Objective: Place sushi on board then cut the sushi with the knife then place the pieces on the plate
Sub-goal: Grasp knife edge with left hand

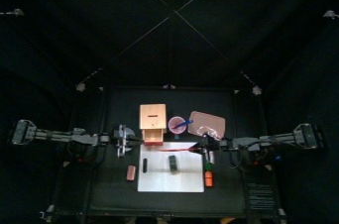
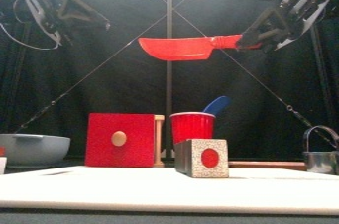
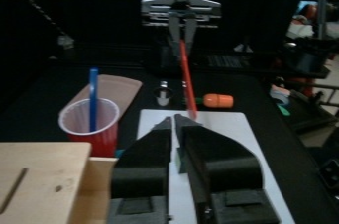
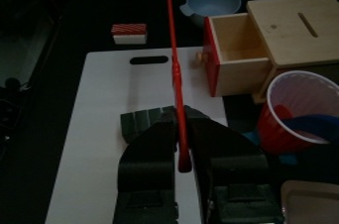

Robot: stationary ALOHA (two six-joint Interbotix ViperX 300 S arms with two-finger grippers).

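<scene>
Dim throughout; black curtains (image 1: pixel 169 30) swallowing most light. Lit from above, brightest on white cutting board (image 1: pixel 159 180), close to glare in top view. Red knife (image 2: pixel 179 47) evenly lit, saturated against dark. Wrist views murky, far edges lost in shadow.

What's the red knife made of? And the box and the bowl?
The red knife looks like smooth plastic: one even colour, rounded blunt-looking blade. The box looks like bare pale wood, matt tan, with a drawer front painted red. The bowl is smooth blue-grey; plastic or coated metal, I can't tell.
</scene>
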